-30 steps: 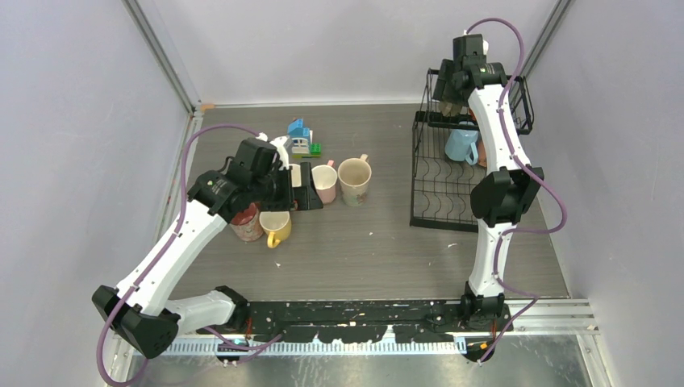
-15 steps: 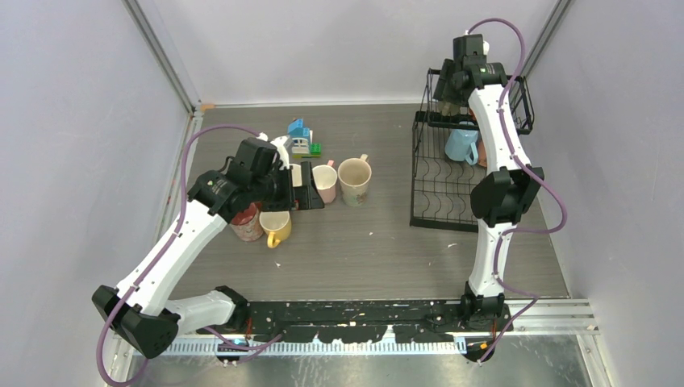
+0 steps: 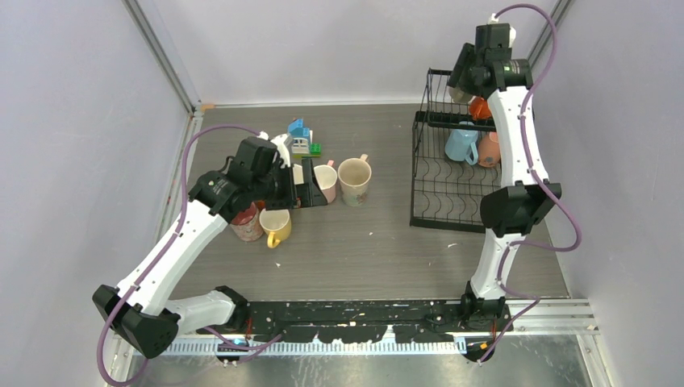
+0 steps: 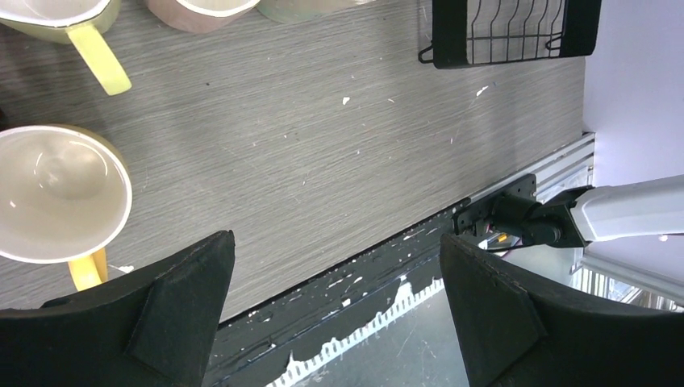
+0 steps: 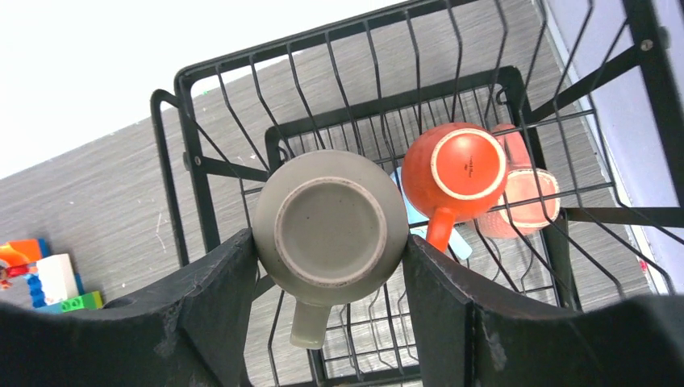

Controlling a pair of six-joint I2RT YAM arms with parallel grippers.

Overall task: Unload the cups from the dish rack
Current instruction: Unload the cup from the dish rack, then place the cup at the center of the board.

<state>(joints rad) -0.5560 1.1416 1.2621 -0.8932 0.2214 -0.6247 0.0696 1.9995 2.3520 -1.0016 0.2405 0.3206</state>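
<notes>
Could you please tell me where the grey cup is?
In the right wrist view the grey cup hangs upside down in the right pincer, over the upper basket of the dish rack, just left of the orange cup.

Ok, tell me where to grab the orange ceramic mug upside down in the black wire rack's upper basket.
Across its round body, from straight above: the orange mug sits base up, rack wires fencing its sides. Keep clear of the handle. The right gripper is shut on the grey ceramic mug.
</notes>
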